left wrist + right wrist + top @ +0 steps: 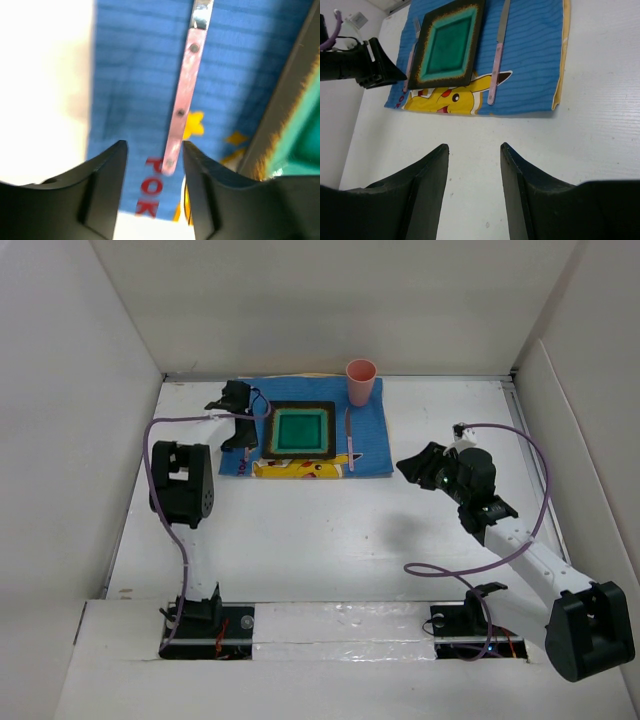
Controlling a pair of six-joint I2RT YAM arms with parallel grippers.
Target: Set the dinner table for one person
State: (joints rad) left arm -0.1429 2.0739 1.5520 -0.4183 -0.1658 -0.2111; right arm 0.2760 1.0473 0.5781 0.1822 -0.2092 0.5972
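Dinner table point(330, 530), a wide matte white board, spreads across the whole floor of the white-walled booth, with both arms bolted at its near edge. At its far side, a little left of centre, lies a blue placemat point(372, 440) with a yellow cartoon print along its near edge. 1 square plate point(301, 430), green inside a dark rim, sits flat near the middle of the mat. A knife point(494, 75) with a pink handle lies just right of the plate, parallel to its edge, blade pointing away from the arms. A fork point(411, 60), also pink-handled, lies along the plate's left side, tines pointing away. A pink cup point(360, 380) stands upright at the mat's far edge, beyond the tip of the knife.

The left gripper point(154, 150) hangs over the mat's left part, above the fork. Its 2 fingers are spread apart, and from the wrist view the end of the fork handle shows in the gap, close to the right-hand finger; I cannot tell whether it touches. The right gripper point(474, 150) hovers above bare table to the right of the mat, well apart from everything on it, its 2 fingers held wide with nothing between them.
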